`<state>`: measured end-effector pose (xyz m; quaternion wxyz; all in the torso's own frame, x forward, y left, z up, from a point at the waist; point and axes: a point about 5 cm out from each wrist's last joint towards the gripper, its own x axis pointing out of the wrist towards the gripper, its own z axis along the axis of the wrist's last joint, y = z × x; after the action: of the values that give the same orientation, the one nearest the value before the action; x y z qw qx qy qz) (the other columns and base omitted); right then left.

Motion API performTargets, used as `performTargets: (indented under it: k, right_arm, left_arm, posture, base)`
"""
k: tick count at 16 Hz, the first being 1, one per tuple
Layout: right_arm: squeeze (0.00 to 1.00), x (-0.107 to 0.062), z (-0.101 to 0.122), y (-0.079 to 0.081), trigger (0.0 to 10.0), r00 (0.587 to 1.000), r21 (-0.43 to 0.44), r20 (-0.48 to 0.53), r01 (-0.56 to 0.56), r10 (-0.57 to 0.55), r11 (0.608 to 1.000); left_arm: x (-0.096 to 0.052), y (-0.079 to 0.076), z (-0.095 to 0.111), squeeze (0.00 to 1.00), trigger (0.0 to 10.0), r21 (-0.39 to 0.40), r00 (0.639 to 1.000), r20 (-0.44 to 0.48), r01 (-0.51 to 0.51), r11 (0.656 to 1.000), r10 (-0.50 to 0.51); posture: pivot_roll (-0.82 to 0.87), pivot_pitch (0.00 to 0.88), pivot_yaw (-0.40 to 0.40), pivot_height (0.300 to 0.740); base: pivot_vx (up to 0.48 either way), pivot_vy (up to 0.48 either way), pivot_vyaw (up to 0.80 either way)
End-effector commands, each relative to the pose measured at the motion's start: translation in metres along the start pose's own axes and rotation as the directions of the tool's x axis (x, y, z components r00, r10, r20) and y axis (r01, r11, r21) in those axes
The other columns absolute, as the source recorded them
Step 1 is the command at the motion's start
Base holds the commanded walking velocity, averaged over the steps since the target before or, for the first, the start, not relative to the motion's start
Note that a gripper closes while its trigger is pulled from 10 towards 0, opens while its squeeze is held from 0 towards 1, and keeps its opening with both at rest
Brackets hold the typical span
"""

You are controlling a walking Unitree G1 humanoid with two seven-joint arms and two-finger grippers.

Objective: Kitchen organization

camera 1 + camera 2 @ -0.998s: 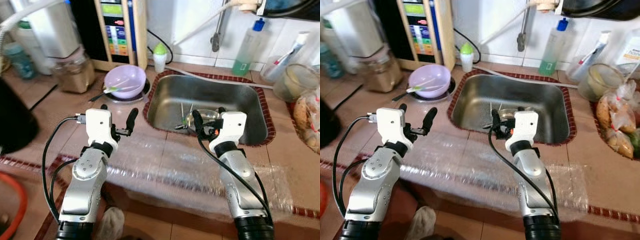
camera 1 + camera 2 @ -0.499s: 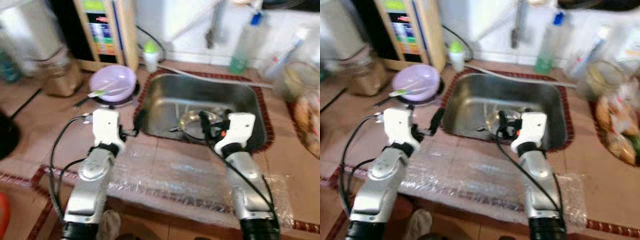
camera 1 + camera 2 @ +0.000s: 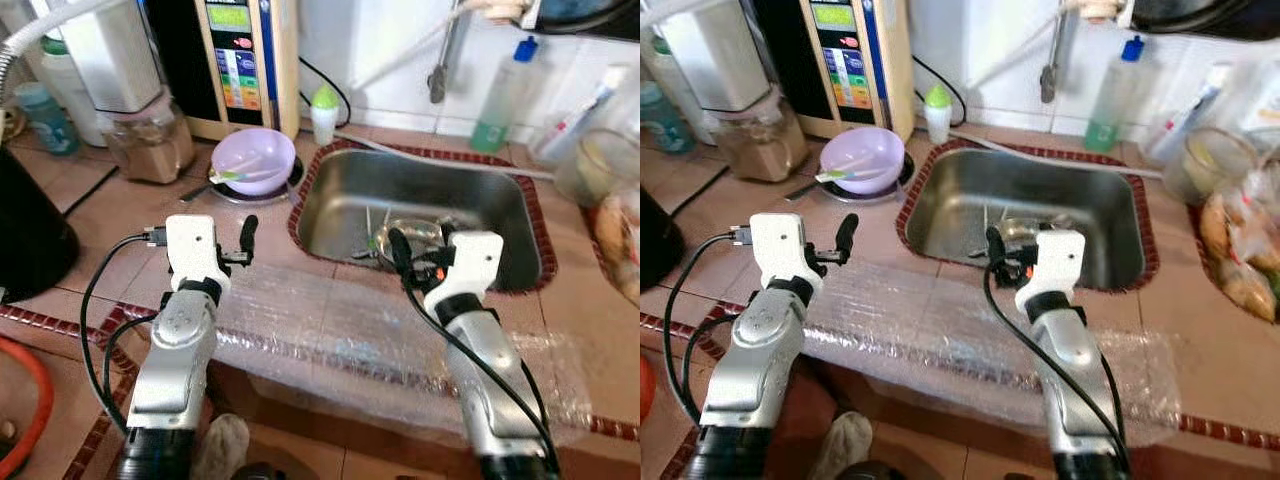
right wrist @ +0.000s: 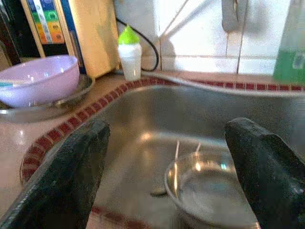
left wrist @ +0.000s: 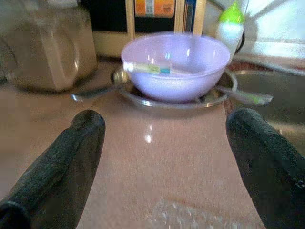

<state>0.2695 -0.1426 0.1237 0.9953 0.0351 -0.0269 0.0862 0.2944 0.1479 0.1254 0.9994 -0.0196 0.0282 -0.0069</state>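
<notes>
A clear bubble-wrap sheet [image 3: 380, 345] lies on the tiled table [image 3: 110, 225], on the near side of the stainless steel sink [image 3: 500, 215]. Above the sink's near rim the right gripper [image 4: 171, 186] hovers with fingers spread wide, empty. To the sink's left the left gripper [image 5: 164, 157] hangs over the table, also spread wide and empty. Inside the sink sits a round metal bowl [image 4: 214, 193]. Beside the sink's far left corner a lilac plastic bowl [image 5: 176, 64] rests on a metal plate [image 5: 214, 98].

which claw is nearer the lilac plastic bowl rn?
Left. The left claw hovers open just short of the lilac plastic bowl; the right claw is open at the steel sink edge.
</notes>
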Motion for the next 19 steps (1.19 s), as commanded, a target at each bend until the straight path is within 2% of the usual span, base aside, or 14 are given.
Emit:
performTargets:
  k: [1, 4, 6, 8, 12, 16, 19]
  right_arm:
    - [0.0, -0.005, 0.006, 0.002, 10.0, 1.0, -0.002, 0.006, -0.025, 0.025, 1.0]
    - [0.0, -0.02, 0.006, 0.003, 10.0, 0.999, -0.009, -0.019, -0.037, 0.037, 0.999]
    - [0.0, -0.028, 0.008, 0.002, 10.0, 0.999, -0.018, -0.03, -0.039, 0.038, 0.999]
    - [0.0, -0.032, 0.01, 0.0, 10.0, 0.999, -0.023, -0.039, -0.034, 0.033, 0.999]
    - [0.0, -0.035, 0.01, 0.003, 10.0, 0.998, -0.027, -0.053, -0.037, 0.035, 0.999]
    - [0.0, -0.033, 0.01, 0.002, 10.0, 0.997, -0.024, -0.059, -0.041, 0.039, 0.999]
    - [0.0, -0.034, 0.009, 0.004, 10.0, 0.997, -0.023, -0.066, -0.049, 0.047, 0.999]
  left_arm:
    - [0.009, 0.004, -0.002, 0.0, 10.0, -0.031, 0.999, -0.03, -0.04, 0.999, 0.039]
    - [0.03, 0.011, -0.005, 0.0, 10.0, -0.086, 0.992, -0.081, -0.101, 0.991, 0.094]
    - [0.045, 0.016, 0.002, 0.0, 10.0, -0.101, 0.99, -0.082, -0.122, 0.987, 0.114]
    - [0.054, 0.018, 0.008, 0.0, 10.0, -0.12, 0.99, -0.074, -0.128, 0.984, 0.12]
    - [0.064, 0.024, 0.015, 0.0, 10.0, -0.159, 0.986, -0.052, -0.164, 0.974, 0.158]
    - [0.074, 0.033, 0.017, 0.0, 10.0, -0.213, 0.976, -0.069, -0.218, 0.952, 0.208]
    - [0.079, 0.026, 0.035, 0.0, 10.0, -0.243, 0.977, -0.015, -0.208, 0.948, 0.211]
  posture:
    - [-0.06, 0.124, 0.052, 0.74]
    - [-0.1, 0.168, 0.061, 0.74]
    - [-0.14, 0.184, 0.07, 0.74]
    - [-0.15, 0.184, 0.075, 0.74]
    - [-0.15, 0.178, 0.076, 0.74]
    - [-0.14, 0.181, 0.068, 0.74]
    - [-0.14, 0.18, 0.066, 0.74]
  base:
    - [0.0, 0.0, 0.0]
    - [0.0, 0.0, 0.0]
    - [0.0, 0.0, 0.0]
    - [0.0, 0.0, 0.0]
    - [0.0, 0.0, 0.0]
    - [0.0, 0.0, 0.0]
    - [0.0, 0.0, 0.0]
